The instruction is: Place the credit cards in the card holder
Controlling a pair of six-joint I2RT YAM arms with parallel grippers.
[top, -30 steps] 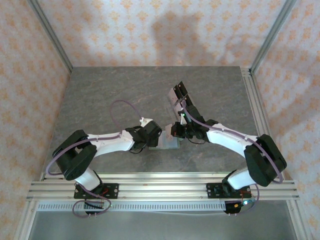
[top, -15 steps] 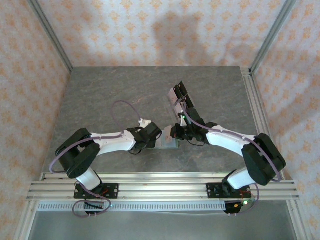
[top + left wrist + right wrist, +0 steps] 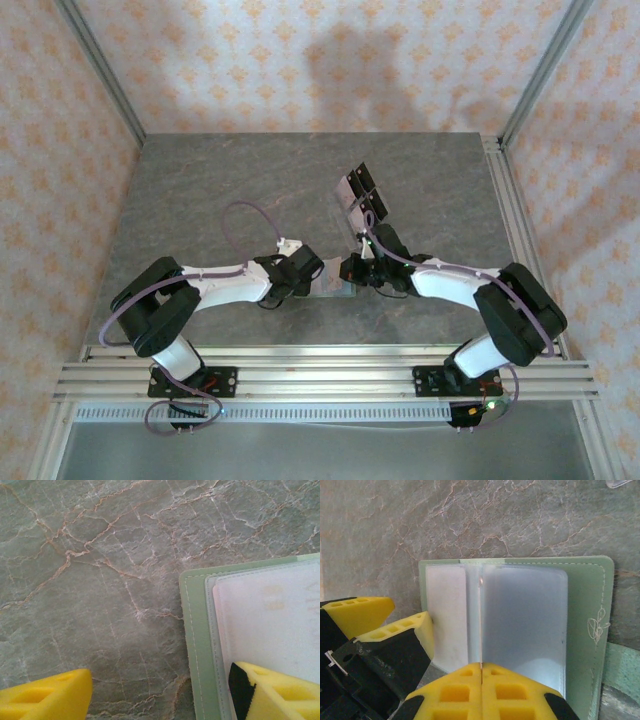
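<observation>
Right arm has moved only slightly since a second ago, its claw still over the holder; left arm barely shifted. Holder (image 3: 585, 620) lies open and flat on the bench (image 3: 100, 580), near the front edge, between the two wrists, green cover down and clear sleeves (image 3: 520, 615) facing up. Left claw (image 3: 160, 692) stands wide open: one yellow finger presses on the pale sleeve at the holder's left page, the other sits well off the holder above bare bench. It grips nothing. Right claw (image 3: 481, 672) is fully closed, fingertips pressed together above the holder. A thin line runs up from the tips: a thin sheet held edge-on between them; cannot tell whether it is a card or a sleeve leaf. No card seen in the left claw. Sleeves on show look milky, and whether they hold anything cannot be told. Cards (image 3: 357, 190) lie in a small group farther back on the bench, black and pale ones together, well apart from the holder.
</observation>
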